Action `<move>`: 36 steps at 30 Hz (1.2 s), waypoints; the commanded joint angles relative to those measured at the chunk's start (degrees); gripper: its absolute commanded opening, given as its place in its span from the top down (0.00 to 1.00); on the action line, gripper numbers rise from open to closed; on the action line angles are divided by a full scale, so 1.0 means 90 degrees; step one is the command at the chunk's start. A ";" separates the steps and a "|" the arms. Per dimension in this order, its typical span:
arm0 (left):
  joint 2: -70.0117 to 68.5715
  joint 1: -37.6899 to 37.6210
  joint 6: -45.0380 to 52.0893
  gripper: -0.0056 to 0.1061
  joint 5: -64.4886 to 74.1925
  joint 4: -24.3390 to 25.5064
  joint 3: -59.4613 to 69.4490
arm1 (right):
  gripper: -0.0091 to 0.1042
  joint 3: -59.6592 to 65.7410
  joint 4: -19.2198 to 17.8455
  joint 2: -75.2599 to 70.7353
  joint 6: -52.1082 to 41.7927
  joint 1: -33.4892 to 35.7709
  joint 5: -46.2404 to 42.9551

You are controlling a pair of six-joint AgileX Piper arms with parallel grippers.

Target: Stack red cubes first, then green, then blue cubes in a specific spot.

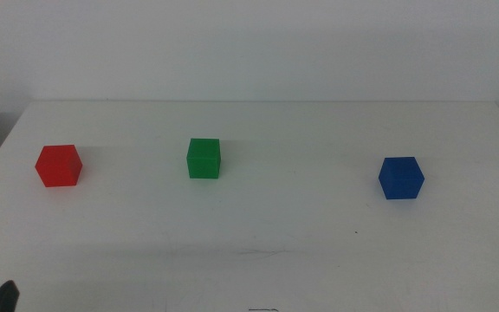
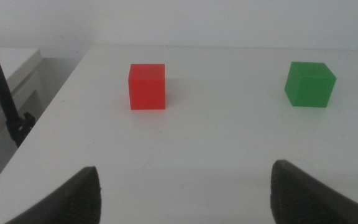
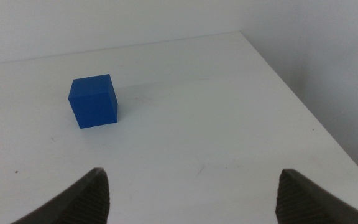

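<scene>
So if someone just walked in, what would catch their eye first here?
Three bright cubes in a spaced row on the white table: red cube at the left, green cube near the middle, blue cube at the right. None is stacked. Both end effectors, left and right, hang open, holding nothing.

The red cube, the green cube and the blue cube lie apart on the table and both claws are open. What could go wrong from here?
1. The blue cube sits well inside the table edge seen in the right wrist view; a nudge from the open right claw might push it out of place.
2. The red cube sits square to the open left claw, but the claw may grip it unevenly if it comes in at an angle.
3. The green cube placed off-centre could topple the stack.
</scene>
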 commanded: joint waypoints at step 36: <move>0.6394 0.0771 0.0482 0.11 0.4236 -0.0321 -0.7669 | 0.21 -0.0112 -0.0082 -0.0147 -0.0080 -0.0027 -0.0464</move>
